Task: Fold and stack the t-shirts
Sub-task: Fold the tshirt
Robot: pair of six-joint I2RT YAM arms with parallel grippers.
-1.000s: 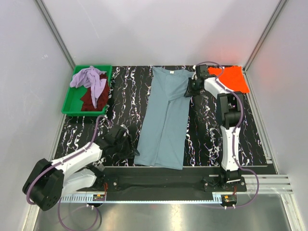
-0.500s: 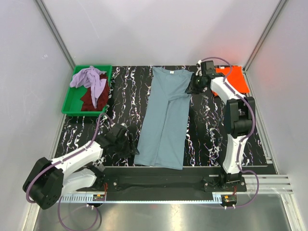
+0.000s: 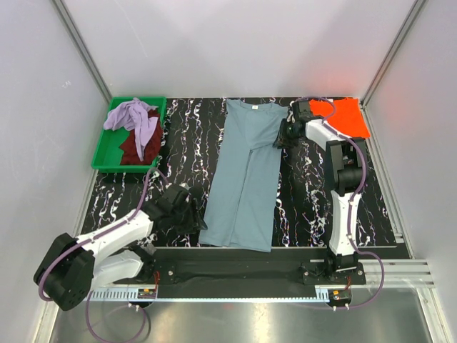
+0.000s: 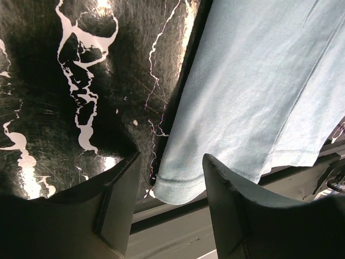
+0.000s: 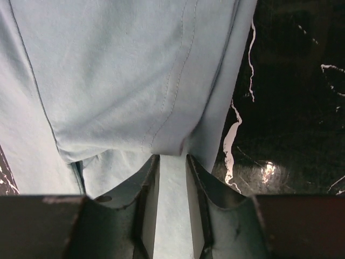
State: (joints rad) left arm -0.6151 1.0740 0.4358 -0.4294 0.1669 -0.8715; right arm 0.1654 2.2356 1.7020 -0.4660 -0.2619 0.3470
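A dusty blue-grey t-shirt (image 3: 243, 179) lies lengthwise down the middle of the black marbled table, both sides folded in. My left gripper (image 3: 194, 216) stands open at its near left hem corner; in the left wrist view the hem (image 4: 178, 189) lies between the spread fingers (image 4: 171, 162), unclamped. My right gripper (image 3: 280, 136) sits low at the shirt's folded right sleeve. In the right wrist view its jaws (image 5: 172, 159) stand narrowly apart, with flat cloth (image 5: 124, 70) under them. A bright orange t-shirt (image 3: 344, 116) lies folded at the back right.
A green tray (image 3: 103, 156) at the back left holds a crumpled lavender t-shirt (image 3: 132, 114) and a dark maroon t-shirt (image 3: 139, 146). White walls enclose the table on three sides. A metal rail (image 3: 385, 275) runs along the near edge.
The right gripper's jaws have widened at the sleeve fold, and it has shifted slightly nearer and left. The left gripper has barely moved at the hem corner.
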